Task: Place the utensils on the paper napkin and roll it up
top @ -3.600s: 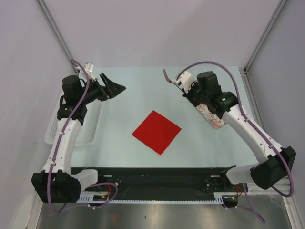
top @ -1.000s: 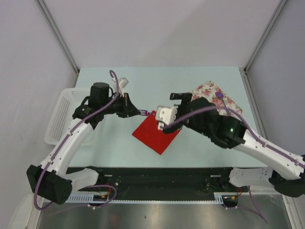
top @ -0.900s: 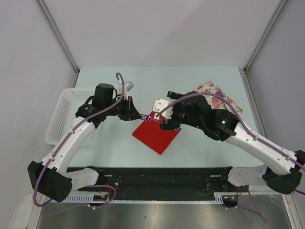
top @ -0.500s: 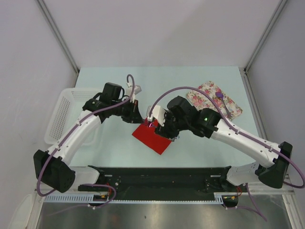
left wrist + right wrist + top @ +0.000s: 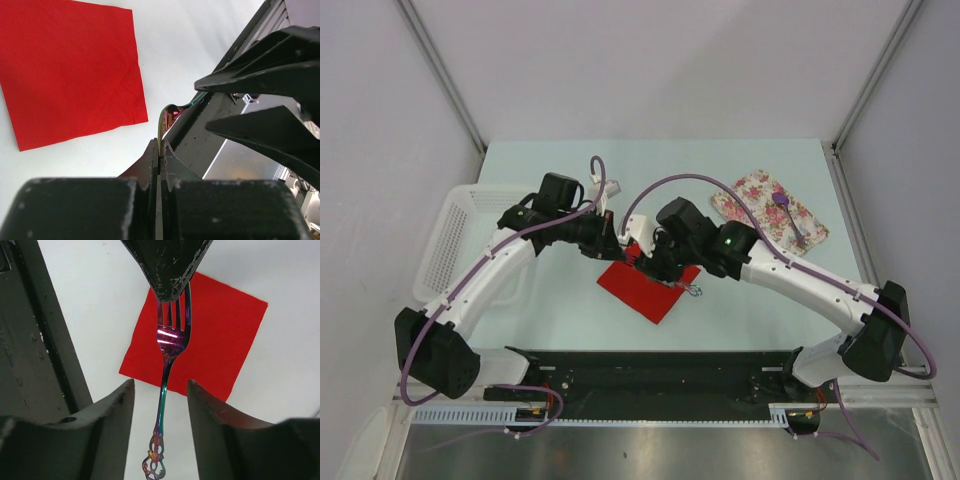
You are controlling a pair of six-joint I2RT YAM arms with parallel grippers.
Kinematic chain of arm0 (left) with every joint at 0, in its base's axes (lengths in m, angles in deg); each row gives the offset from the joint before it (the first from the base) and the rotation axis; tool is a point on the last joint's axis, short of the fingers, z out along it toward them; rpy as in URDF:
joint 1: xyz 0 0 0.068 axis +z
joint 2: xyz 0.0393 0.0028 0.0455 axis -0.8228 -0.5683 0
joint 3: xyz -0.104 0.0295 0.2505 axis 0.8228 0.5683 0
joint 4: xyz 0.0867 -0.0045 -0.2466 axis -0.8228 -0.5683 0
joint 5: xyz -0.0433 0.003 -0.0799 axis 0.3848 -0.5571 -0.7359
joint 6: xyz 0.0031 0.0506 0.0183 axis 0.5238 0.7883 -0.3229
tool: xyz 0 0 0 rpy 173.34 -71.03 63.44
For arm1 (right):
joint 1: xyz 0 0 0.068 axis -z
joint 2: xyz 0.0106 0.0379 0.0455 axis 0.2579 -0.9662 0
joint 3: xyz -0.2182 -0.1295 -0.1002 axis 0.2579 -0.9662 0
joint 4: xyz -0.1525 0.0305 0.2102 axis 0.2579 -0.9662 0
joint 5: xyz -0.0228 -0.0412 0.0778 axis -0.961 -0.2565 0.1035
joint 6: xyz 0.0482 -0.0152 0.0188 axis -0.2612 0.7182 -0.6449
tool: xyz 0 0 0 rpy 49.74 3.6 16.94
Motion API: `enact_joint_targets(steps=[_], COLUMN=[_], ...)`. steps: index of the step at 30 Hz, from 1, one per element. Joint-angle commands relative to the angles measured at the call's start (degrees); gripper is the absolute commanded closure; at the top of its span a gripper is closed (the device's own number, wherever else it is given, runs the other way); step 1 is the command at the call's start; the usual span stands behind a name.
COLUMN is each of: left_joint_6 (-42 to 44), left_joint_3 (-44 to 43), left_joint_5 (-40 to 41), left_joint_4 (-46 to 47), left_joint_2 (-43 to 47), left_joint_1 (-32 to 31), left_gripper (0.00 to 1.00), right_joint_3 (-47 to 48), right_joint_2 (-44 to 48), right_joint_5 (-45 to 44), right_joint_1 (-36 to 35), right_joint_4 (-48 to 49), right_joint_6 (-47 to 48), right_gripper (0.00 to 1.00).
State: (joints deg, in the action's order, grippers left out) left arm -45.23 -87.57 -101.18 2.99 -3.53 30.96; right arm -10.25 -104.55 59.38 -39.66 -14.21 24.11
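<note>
The red paper napkin lies flat mid-table. Above its far corner my left gripper is shut on the tines of the pink-purple fork, which hangs in the air. In the right wrist view the left gripper's black tip pinches the tines. My right gripper is open, one jaw on each side of the fork's handle with a gap on both sides. The spoon lies on the floral cloth.
A white floral cloth lies at the right back of the table. A white basket stands at the left edge. The black rail runs along the near edge.
The right arm has swung left from the floral cloth to the fork and its jaws have opened around the handle. The left arm has moved right and shut on the fork, over the napkin's corner.
</note>
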Motion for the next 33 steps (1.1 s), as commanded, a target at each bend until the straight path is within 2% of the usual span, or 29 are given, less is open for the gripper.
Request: enact_joint_targets(steps=[1,4,6,10,13,18,22,27,28,31,33], left_joint_6=[-0.3,-0.7,-0.9,-1.1,-1.4,-1.6,-1.6,-1.6,-1.6,-1.8,-1.8], left_joint_3=[-2.3,-2.3,-2.3,-2.2,-2.1,-1.8,-1.6,-1.8,-1.7,-2.0,-1.9], left_joint_5=[-1.8,-2.1,-2.0,-2.1,-2.5,-2.5,-2.7,-2.9,-2.8,-3.0,-3.0], left_joint_4=[1.2,1.5,1.5,1.8,2.2,2.2,2.4,2.5,2.6,2.8,2.9], left_joint_2=[0.4,0.5,0.4,0.6,0.8,0.8,0.8,0.5,0.4,0.3,0.7], left_joint_1=[-0.4,-0.4,-0.3,-0.4,-0.3,-0.3,-0.4,-0.3,-0.3,-0.4,-0.3], left_gripper=[1.0,1.0,1.0,1.0,1.0,1.0,1.0,1.0,1.0,1.0,1.0], right_joint_3=[0.8,-0.2,-0.4,-0.4,-0.6,-0.7,-0.6,-0.9,-1.0,-1.0,-0.9], right_joint_2=[-1.4,-1.4,-1.4,-1.5,-1.7,-1.9,-2.4,-2.4,-2.5,-2.6,-2.8], right_joint_5=[-1.4,-3.8,-5.0,-5.6,-5.7,-5.8,-6.1,-6.5,-6.4,-6.6,-6.7], right_joint_1=[-0.3,-1.3,-1.6,-1.8,-1.8,-2.0,-2.3,-2.2,-2.2,-2.2,-2.2], right_joint_4=[2.5,3.4,3.6,3.7,3.8,3.7,3.6,3.6,3.6,3.5,3.1], right_joint_6=[0.1,1.0,1.5,1.7,2.1,2.8,3.0,3.4,3.5,3.7,3.7], right_gripper=[0.52,0.59,0.6,0.73,0.76,0.76,0.66,0.67,0.76,0.81,1.0])
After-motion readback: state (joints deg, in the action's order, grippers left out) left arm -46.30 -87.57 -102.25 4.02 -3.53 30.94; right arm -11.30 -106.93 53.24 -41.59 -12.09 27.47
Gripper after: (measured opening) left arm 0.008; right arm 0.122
